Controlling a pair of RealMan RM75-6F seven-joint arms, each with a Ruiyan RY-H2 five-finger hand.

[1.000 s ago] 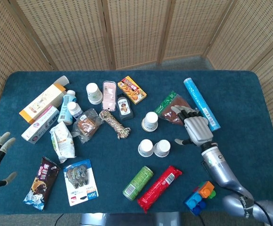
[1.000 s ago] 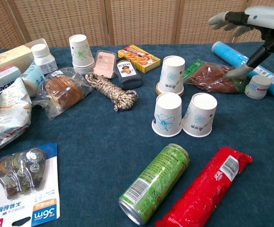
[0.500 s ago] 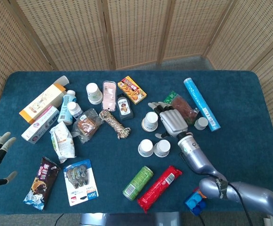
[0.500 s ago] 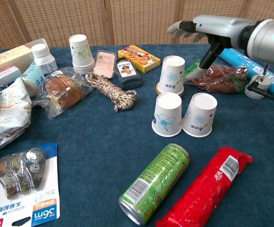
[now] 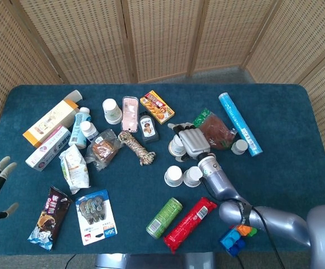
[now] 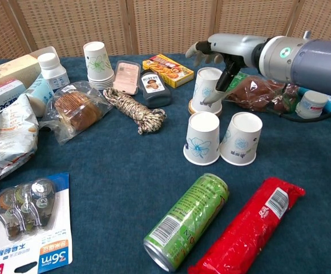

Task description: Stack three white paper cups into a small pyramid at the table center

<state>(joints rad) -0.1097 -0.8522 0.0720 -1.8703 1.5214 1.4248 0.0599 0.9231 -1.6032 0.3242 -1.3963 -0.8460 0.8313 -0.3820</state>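
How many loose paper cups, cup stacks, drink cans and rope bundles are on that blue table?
loose paper cups: 3
cup stack: 1
drink can: 1
rope bundle: 1
Total: 6

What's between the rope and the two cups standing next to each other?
Only bare blue tablecloth lies between the rope and the two cups. The chest view shows that gap best.

A staged lab set-up: wicker screens (image 5: 162, 39) fence in a blue-clothed table (image 5: 297, 168) strewn with assorted groceries and stationery.
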